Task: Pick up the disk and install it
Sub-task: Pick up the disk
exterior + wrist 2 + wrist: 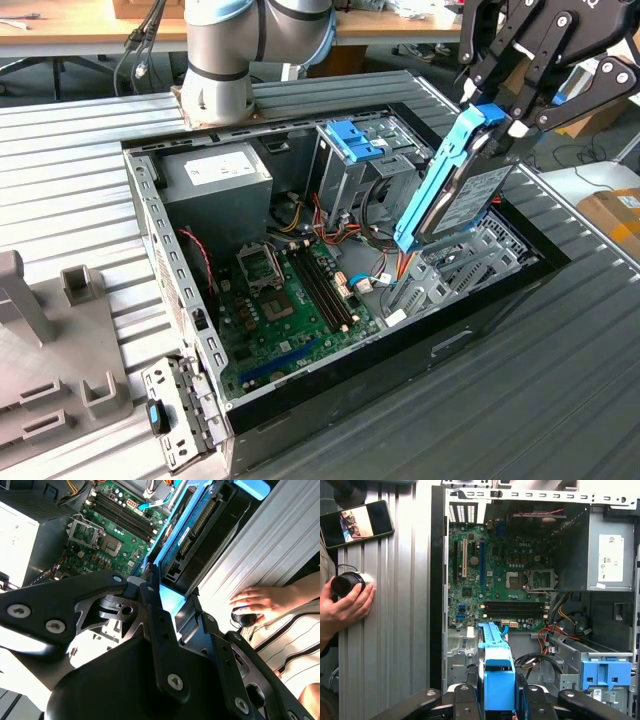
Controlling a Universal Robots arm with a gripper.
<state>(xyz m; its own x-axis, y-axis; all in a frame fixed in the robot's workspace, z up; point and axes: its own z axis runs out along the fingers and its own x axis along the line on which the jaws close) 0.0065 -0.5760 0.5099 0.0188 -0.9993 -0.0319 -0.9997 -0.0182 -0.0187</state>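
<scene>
The disk [455, 190], a flat dark drive with bright blue rails, hangs steeply tilted over the front corner of the open computer case [150, 230], on the exterior view's right. Its lower end dips toward the grey metal bay [475, 260] there. My black gripper [505, 122] is shut on the disk's upper end, just under the blue tab. In the first wrist view the disk's blue rail [496, 665] runs out between my fingers [465, 700], pointing at the motherboard. In the second wrist view the disk [200, 525] shows its connector edge beyond my gripper [167, 597].
Inside the case are the green motherboard [290, 300], a grey power supply [215, 175] and a tall drive cage topped by a blue clip [352, 140]. A person's hand [345, 602] rests on the slatted table beside a phone [357, 522]. A grey fixture [50, 350] stands at the exterior view's left.
</scene>
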